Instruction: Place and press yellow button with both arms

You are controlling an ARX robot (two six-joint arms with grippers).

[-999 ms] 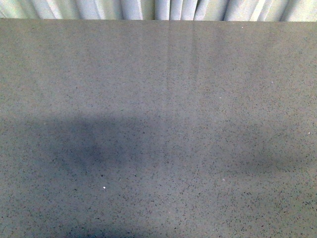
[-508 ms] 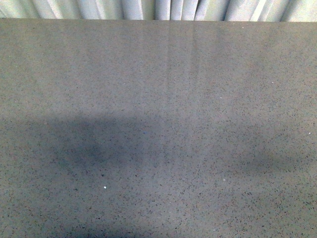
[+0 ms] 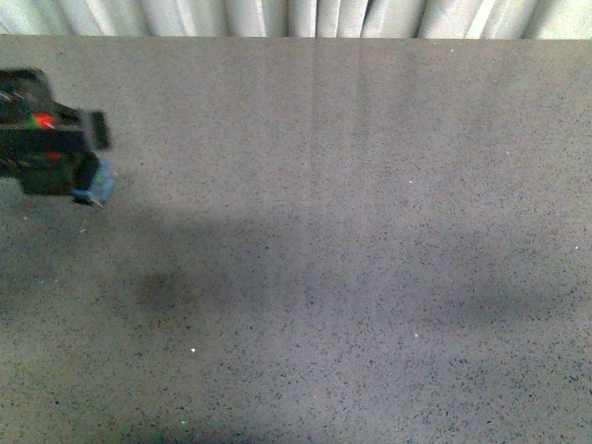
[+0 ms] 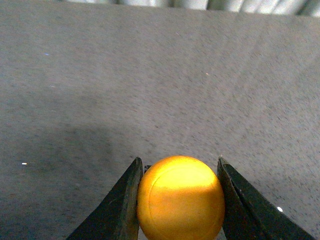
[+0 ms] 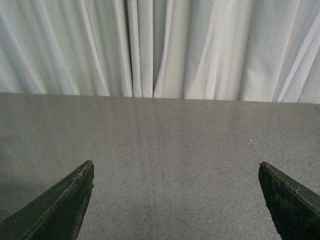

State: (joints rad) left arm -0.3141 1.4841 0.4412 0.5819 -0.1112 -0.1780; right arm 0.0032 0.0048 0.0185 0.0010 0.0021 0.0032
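Yellow button [image 4: 180, 197] inside left tool [image 4: 179, 161]

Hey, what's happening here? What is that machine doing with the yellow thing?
A two-armed robot is working over a grey speckled table. Its left gripper is shut on a yellow button, clamped from both sides, and seems to hold it just above the table's left side, not yet set down. The right gripper is open and holds nothing. It faces the white curtain behind the table.
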